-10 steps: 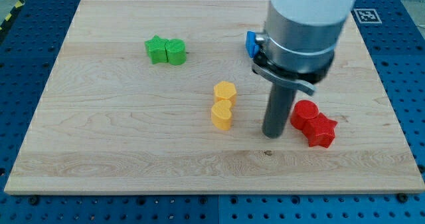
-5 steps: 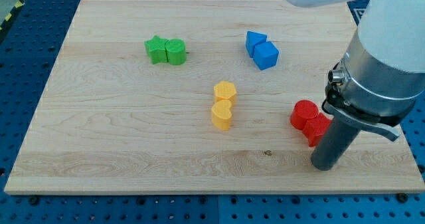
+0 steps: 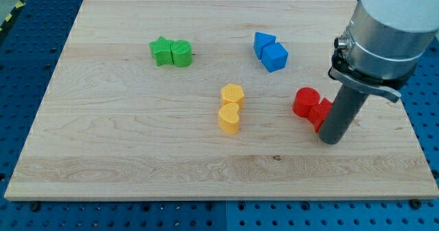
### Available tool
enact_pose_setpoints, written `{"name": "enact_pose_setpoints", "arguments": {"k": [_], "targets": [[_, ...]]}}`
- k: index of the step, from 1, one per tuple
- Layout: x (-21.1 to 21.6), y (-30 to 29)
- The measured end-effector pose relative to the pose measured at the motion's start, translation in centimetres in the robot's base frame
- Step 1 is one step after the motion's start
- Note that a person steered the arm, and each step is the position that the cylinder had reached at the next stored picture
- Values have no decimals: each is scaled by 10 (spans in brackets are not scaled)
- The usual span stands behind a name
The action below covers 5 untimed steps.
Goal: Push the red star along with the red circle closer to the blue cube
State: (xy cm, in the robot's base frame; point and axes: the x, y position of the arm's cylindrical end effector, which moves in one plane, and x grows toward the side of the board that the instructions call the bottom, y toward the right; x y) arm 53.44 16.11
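Note:
The red circle point(image 3: 305, 101) lies right of the board's middle, with the red star point(image 3: 320, 114) touching its lower right side; the rod hides much of the star. My tip point(image 3: 332, 140) rests on the board against the star's lower right. The blue cube point(image 3: 276, 56) sits above and to the left of the red pair, touching a second blue block point(image 3: 262, 43) on its upper left.
A yellow hexagon point(image 3: 232, 94) and a yellow heart point(image 3: 229, 118) touch at the board's middle. A green star point(image 3: 161, 51) and a green circle point(image 3: 182, 53) touch at the upper left. The board's right edge point(image 3: 411, 128) is well away from my tip.
My tip swung from left of the red pair, round below it, to its lower right. It then pushed the red star and circle up and to the left, toward the blue cube.

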Motion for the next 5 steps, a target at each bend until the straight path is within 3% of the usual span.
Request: {"name": "enact_pose_setpoints", "arguments": {"k": [5], "targets": [[-121,0]]}}
